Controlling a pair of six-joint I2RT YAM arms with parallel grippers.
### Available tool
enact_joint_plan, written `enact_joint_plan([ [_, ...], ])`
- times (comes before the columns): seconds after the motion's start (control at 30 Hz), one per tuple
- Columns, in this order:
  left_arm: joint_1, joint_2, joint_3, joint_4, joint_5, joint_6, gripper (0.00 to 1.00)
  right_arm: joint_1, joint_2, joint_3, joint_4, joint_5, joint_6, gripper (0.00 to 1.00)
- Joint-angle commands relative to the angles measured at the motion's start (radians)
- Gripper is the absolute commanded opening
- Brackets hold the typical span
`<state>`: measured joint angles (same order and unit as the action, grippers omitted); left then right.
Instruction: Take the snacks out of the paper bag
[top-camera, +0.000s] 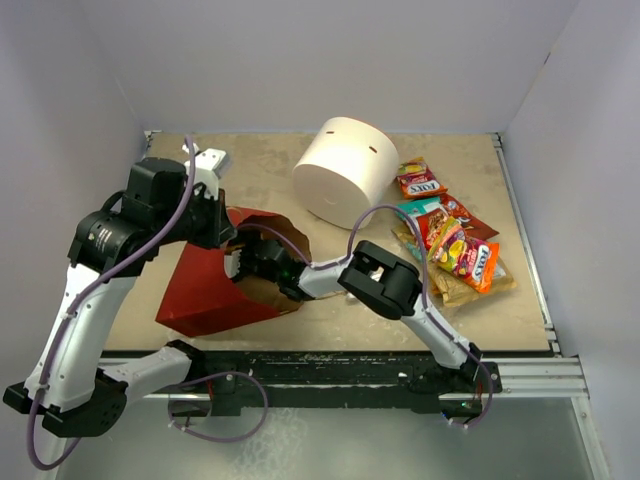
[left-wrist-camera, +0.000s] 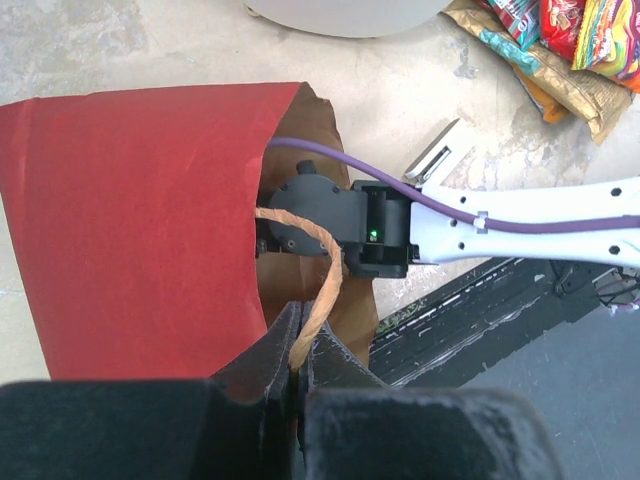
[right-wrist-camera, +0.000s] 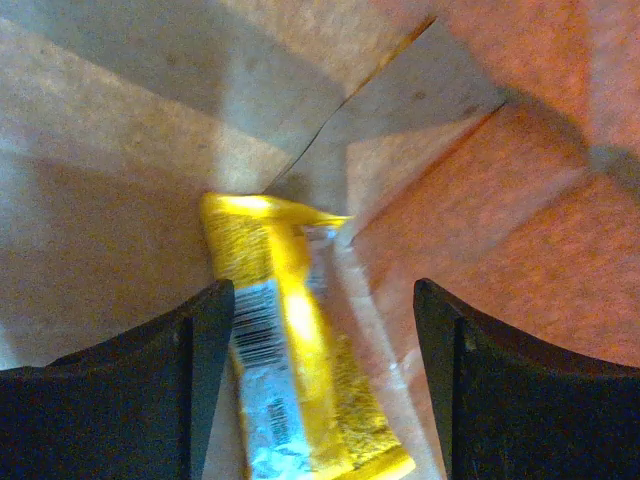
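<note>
We find the large paper bag (top-camera: 210, 292), red outside and plain brown inside, lying on its side at the left of the beige worktop (top-camera: 262, 180), its mouth turned to the right. Deep inside, in the right wrist view, a small flat yellow crinkly packet (right-wrist-camera: 290, 370) with a white barcode label lies in the brown fold at the bag's bottom. The right tool (right-wrist-camera: 322, 300) is reached in through the mouth, its two dark fingers spread to either side of that packet. The left one is just beside the barcode edge and the right one stands clear, and we cannot tell whether either touches.

The left tool (left-wrist-camera: 297, 345) is above the bag's mouth, its fingers pressed together on the thin twine handle (left-wrist-camera: 325, 280), which loops up from the brown rim.

Outside the bag, the other snacks (top-camera: 455, 245), orange, red, teal and yellow packets, lie overlapping in a heap at the worktop's right side. A big white cylinder (top-camera: 345, 170) stands between the bag and the heap, towards the back. A small pale slotted piece sticks out from the right arm.
</note>
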<state>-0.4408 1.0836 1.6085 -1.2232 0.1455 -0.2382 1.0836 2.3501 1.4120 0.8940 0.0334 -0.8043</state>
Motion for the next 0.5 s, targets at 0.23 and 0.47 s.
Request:
enact_joint_plan([
  [0.23,-0.001,-0.037,0.032,0.008,-0.008,0.011,0.0,-0.035,-0.048,0.017,-0.124,-0.009,0.094,0.44],
  [0.47,-0.001,-0.029,0.031,0.006,-0.083,-0.025,0.0,-0.025,-0.164,-0.04,-0.107,0.024,0.12,0.14],
])
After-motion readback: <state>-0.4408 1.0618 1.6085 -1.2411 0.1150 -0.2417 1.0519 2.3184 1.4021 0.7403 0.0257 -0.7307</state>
